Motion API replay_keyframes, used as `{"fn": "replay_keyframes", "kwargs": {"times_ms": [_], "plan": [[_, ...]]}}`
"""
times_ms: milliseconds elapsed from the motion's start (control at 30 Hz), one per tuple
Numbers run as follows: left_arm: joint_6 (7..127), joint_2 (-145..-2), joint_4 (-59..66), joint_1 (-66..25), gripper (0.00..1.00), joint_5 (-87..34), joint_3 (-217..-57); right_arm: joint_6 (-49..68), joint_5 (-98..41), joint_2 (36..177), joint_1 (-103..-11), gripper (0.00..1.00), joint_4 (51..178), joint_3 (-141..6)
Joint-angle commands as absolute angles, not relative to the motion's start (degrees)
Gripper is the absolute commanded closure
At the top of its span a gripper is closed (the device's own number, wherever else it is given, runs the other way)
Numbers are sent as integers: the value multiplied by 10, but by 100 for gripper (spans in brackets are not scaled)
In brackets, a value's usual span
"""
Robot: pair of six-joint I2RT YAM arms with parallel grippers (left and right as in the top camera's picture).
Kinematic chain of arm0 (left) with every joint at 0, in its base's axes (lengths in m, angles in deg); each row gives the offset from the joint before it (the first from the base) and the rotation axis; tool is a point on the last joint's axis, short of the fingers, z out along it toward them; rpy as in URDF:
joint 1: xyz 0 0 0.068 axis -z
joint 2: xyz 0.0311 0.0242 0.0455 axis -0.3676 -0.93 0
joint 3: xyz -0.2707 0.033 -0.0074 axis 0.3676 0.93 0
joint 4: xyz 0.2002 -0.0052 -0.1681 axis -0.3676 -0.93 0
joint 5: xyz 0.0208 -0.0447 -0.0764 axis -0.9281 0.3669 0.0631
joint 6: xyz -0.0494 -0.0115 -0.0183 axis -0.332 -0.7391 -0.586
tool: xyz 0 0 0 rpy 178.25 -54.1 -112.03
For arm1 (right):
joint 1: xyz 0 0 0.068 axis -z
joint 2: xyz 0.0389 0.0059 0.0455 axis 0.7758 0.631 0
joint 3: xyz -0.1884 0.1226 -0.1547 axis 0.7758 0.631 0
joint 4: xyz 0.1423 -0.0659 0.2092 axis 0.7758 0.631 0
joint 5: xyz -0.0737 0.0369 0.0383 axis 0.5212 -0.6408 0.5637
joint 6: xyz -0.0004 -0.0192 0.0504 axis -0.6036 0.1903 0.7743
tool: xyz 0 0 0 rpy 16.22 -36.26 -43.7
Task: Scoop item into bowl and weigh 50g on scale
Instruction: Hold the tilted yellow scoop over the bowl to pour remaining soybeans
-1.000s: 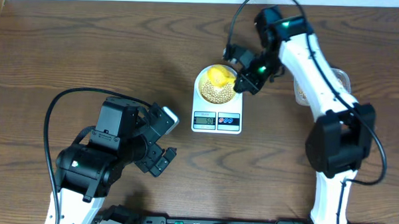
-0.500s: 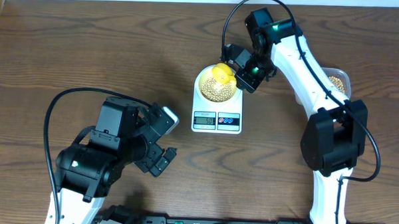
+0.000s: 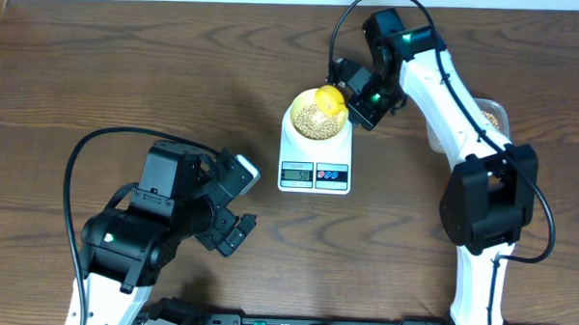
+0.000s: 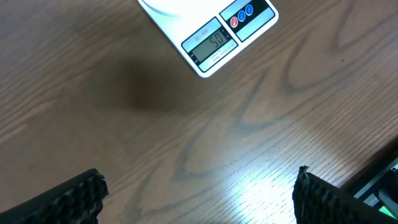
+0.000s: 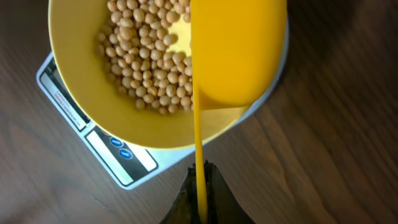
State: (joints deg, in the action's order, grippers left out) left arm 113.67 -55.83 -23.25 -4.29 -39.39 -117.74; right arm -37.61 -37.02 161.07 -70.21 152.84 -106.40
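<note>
Judging by how things lie, the weighing looks at or near its end. The small round yellow bowl (image 5: 71, 81) sits on the flat white kitchen scale (image 3: 315, 156). A layer of small round tan beans (image 5: 140, 68) covers much of the bowl's floor, with bare yellow showing near the middle.

In the left wrist view the scale's small digital display (image 4: 212, 42) appears to read a five and a zero, though any further digit is too small to make out. If that reading is right, the target weight is met.

The right gripper (image 5: 200, 186) has its jaws clamped on the thin handle of a yellow plastic spoon (image 5: 236, 56). The spoon's scoop hangs over the bowl's rim with its underside toward the wrist camera, so I cannot tell whether any beans are in it.

The clear plastic tub (image 3: 492, 116) of spare beans stands on the brown wooden tabletop (image 3: 129, 70) on the right arm's side, well apart from the scale and partly hidden by that arm. The left gripper (image 3: 242, 199) hovers near the front of the tabletop, jaws wide apart and holding nothing.

What seems left is checking the reading, adjusting by a few beans if it is off, and setting the spoon down.
</note>
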Motion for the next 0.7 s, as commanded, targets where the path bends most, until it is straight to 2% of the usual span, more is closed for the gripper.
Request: {"fn": "replay_keyframes", "kwargs": {"times_ms": [0,667], "plan": [[1140,-558,-234,-46,2,-398,-1196,-368,-371,1615,-700,99,1527,-1070],[1140,-558,-234,-46,2,-398,-1195,-369,-470,1608,-700,99,1569,-1071]]}}
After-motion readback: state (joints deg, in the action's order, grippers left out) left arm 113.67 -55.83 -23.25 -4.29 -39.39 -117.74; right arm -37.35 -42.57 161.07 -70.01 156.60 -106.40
